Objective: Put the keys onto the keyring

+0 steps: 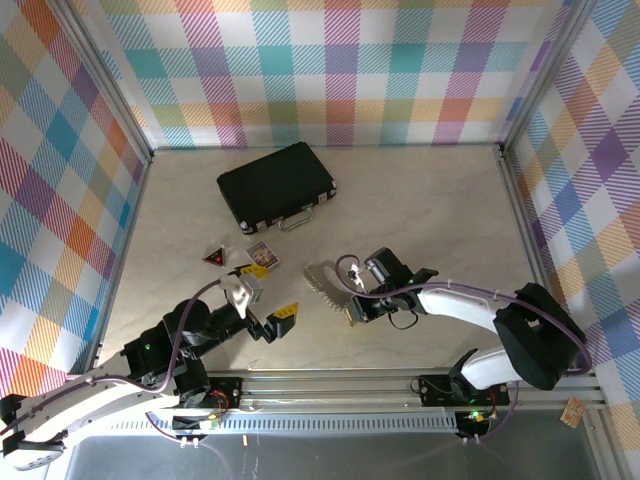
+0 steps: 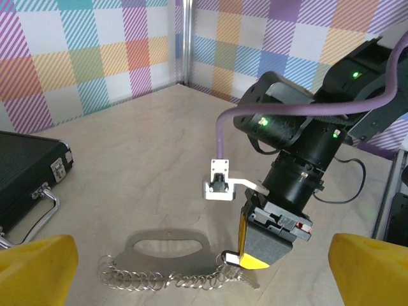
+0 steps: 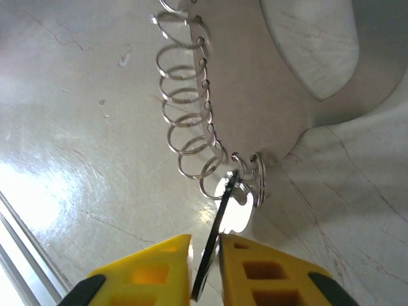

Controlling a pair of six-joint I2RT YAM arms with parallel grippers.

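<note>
My right gripper (image 3: 205, 241) is starting to open, letting go of a key (image 3: 211, 255) that stands edge-on between its yellow fingers. The key's top end meets the end of the row of wire rings (image 3: 208, 131) on the keyring plate (image 3: 255, 76). I cannot tell whether the key is threaded on a ring. The plate is flat metal with a handle cut-out and lies on the pale tabletop (image 1: 430, 210) in front of my right arm. My left gripper (image 2: 203, 273) is spread wide, holding nothing, high above the table and facing the plate. A black case (image 1: 275, 183) lies well behind. A red triangular tag (image 1: 215, 256) and a purple card (image 1: 262, 252) lie between the case and my left gripper.
</note>
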